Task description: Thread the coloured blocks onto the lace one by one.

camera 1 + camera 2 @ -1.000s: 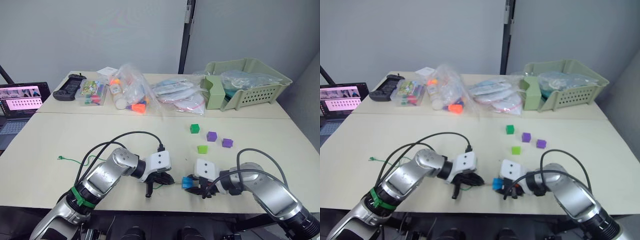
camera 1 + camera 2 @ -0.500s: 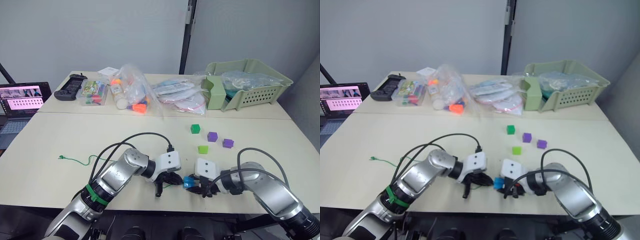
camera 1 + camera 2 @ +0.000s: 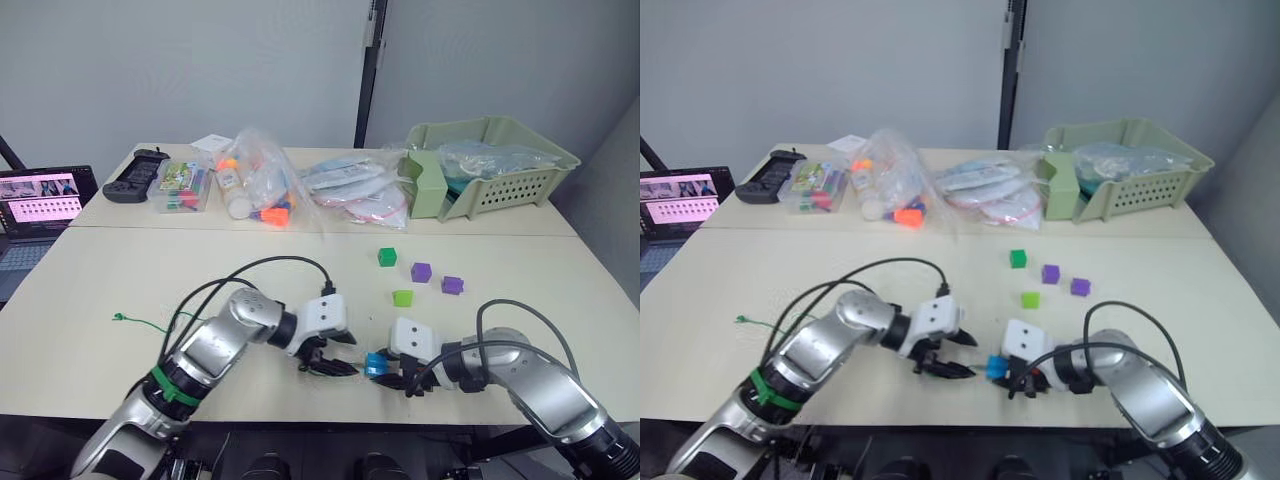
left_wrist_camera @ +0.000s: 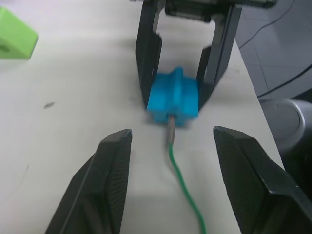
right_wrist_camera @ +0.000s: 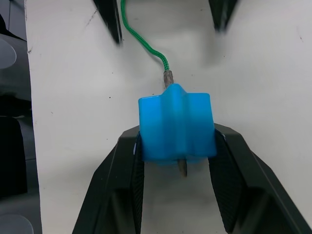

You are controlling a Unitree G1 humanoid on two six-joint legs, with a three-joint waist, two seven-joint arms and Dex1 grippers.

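Lace [image 4: 181, 175]: stiff tip is through the blue block [image 5: 176, 128], pale end poking out the far side toward the right wrist camera, green cord trailing out the other side across the desk [image 3: 120, 270]. Rest of the cord runs under the left arm; the far end [image 3: 122, 318] lies near the desk's left edge.

Right hand [image 3: 392, 374] pinches the blue block between both fingers, low on the desk near the front edge.

Left hand [image 4: 170, 161] is spread, fingers either side of the cord, not touching it or the block. It sits just beside the block, facing the right hand.

Loose blocks beyond the hands, mid-desk: lime block [image 3: 403, 298] nearest, two purple blocks [image 3: 436, 277] behind it, green block [image 3: 387, 257] furthest.

Back of the desk: pale green basket [image 3: 520, 190], clear bags [image 3: 300, 185], black controller [image 3: 138, 174]. Laptop [image 3: 35, 215] off the left side.
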